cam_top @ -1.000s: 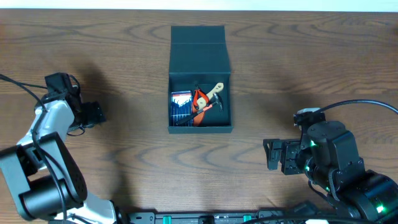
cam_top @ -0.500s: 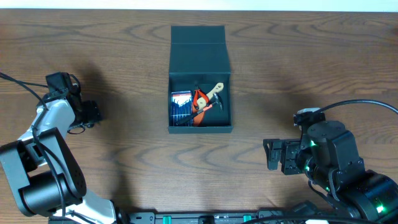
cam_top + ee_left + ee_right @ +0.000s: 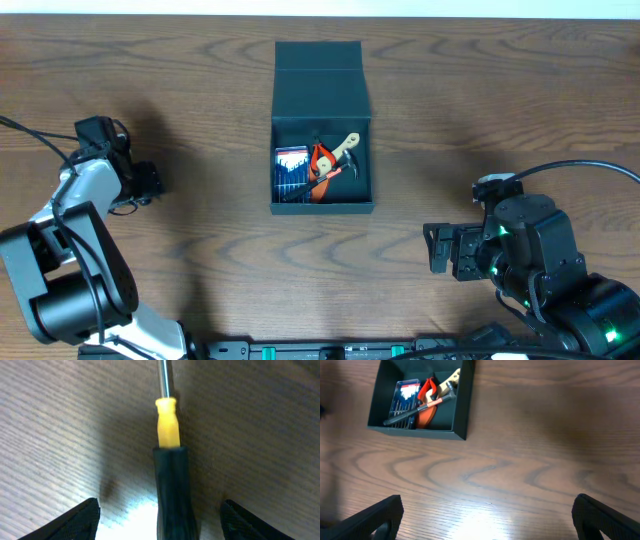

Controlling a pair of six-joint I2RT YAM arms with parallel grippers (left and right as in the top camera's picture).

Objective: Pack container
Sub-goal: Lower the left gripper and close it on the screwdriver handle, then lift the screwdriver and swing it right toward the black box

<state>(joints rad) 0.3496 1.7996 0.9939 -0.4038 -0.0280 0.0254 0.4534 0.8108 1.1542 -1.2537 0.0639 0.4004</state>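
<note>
Low in the left wrist view, the left gripper [image 3: 160, 519] hangs over a screwdriver [image 3: 169, 460] with a black-and-yellow handle. Its fingers [image 3: 82, 517] are spread wide to either side of the handle and touch nothing, and the tool lies flat on the wooden table [image 3: 200, 250], its steel shaft running out of the top of the frame. At the lower right of the overhead view the right gripper [image 3: 445, 250] is also spread and empty, well apart from everything. Farther up, in the upper centre, the dark box [image 3: 322, 100] stands open with its lid folded back; it already holds a blue packet [image 3: 291, 168], orange pliers [image 3: 322, 160] and a pale-handled tool [image 3: 345, 147]. The step in hand looks like picking up the screwdriver — packing seems well along. Next the left fingers need to sink around the handle and pinch it squarely, then carry it rightward to the box — clearing the near wall before letting go.
</note>
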